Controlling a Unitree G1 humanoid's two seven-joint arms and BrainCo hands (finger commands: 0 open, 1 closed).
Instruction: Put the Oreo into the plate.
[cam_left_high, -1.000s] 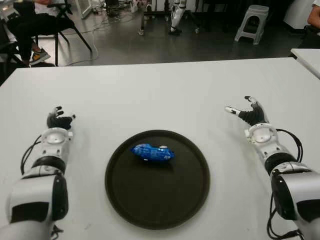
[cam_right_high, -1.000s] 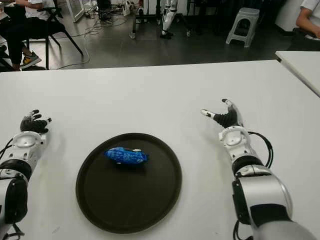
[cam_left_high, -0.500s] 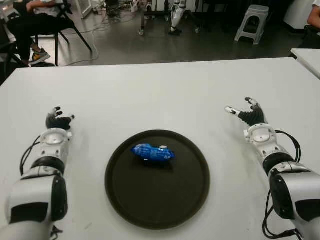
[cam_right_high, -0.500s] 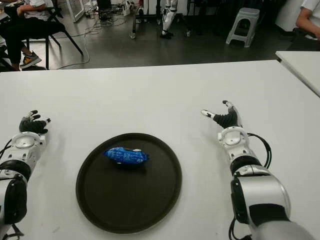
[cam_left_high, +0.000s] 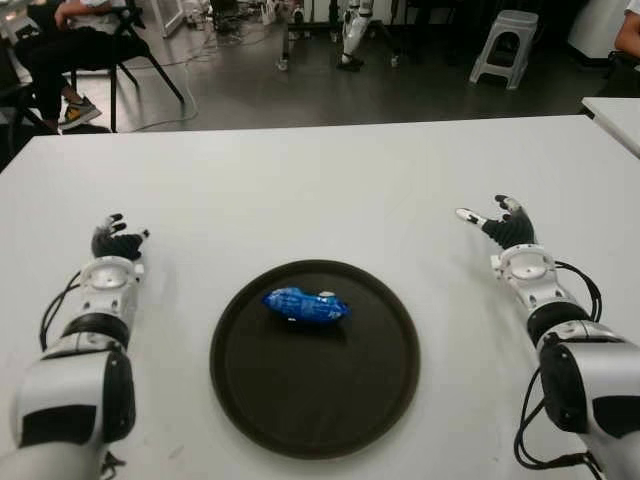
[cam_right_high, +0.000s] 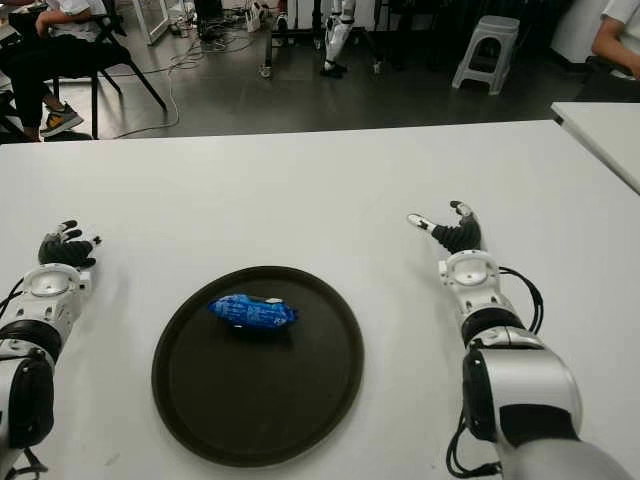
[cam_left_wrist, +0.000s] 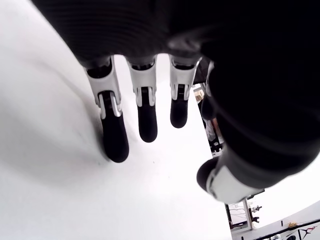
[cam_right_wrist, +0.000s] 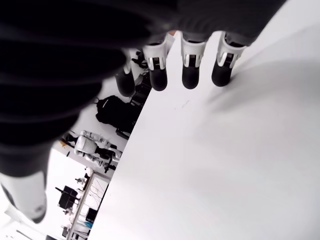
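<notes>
One blue Oreo packet (cam_left_high: 306, 305) is lying inside the one round dark plate (cam_left_high: 262, 400), toward the far part of its floor, and neither hand is touching it; white marks are showing on the wrapper, but no writing on it can be read. The plate is sitting on the white table (cam_left_high: 300, 190), between the robot's two arms. The left hand (cam_left_high: 115, 240) is showing to the left of the plate, well apart from it, and its wrist view is showing the fingers (cam_left_wrist: 114, 132) hanging loosely extended over the bare table, holding nothing. The right hand (cam_left_high: 503, 224) is showing to the right of the plate, also well apart, with the thumb sticking out toward the plate side and the fingers (cam_right_wrist: 191, 65) stretched out and empty. Beyond the table, one grey stool (cam_left_high: 505, 44) is standing on the dark floor, and one seated person (cam_left_high: 60, 40) is showing at the far left.
</notes>
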